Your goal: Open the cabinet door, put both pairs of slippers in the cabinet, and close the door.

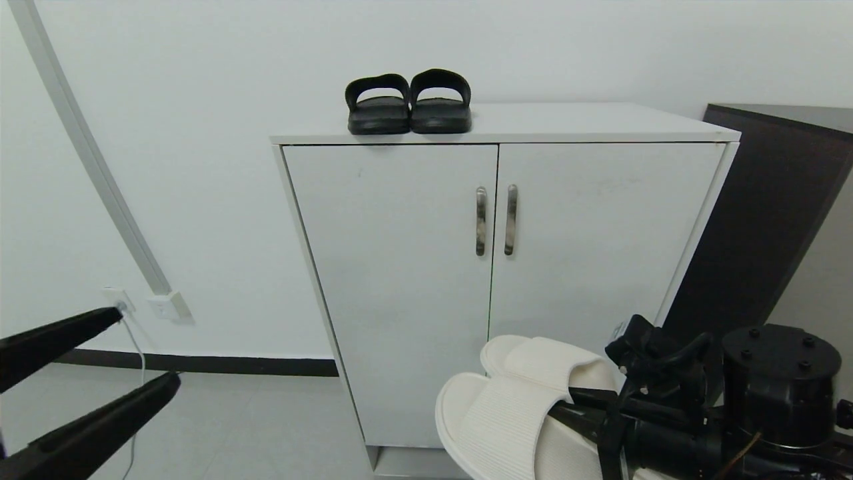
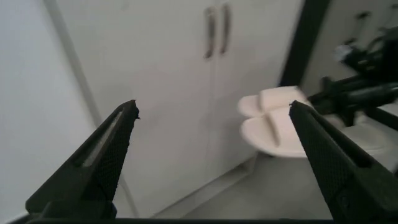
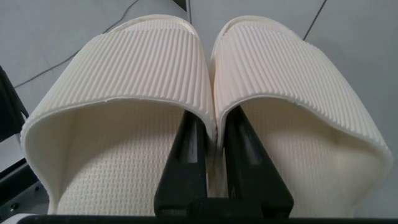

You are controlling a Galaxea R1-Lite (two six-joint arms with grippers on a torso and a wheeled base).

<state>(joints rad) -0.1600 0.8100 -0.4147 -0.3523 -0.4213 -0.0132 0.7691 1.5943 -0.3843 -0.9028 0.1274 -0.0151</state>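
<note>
The pair of cream slippers (image 1: 516,400), with ribbed fabric uppers and a waffle-textured insole, is held in front of the lower part of the cabinet (image 1: 400,300), off the floor. The inner walls of both slippers are pinched together between the closed black fingers of the right gripper (image 3: 212,163), toes pointed toward the cabinet.

A second pair, black moulded slides (image 1: 408,103) with broad arched straps, is set side by side and touching on the cabinet's flat white top (image 1: 586,123), above the left door (image 1: 393,267). Both smooth white doors are seen shut, their slim vertical metal handles (image 1: 496,221) flanking the centre seam.

The left gripper (image 1: 143,347) is held to the left of the cabinet, its long tapered black fingers spread wide around nothing.

A dark rectangular unit (image 1: 766,220) is placed just right of the cabinet.
</note>
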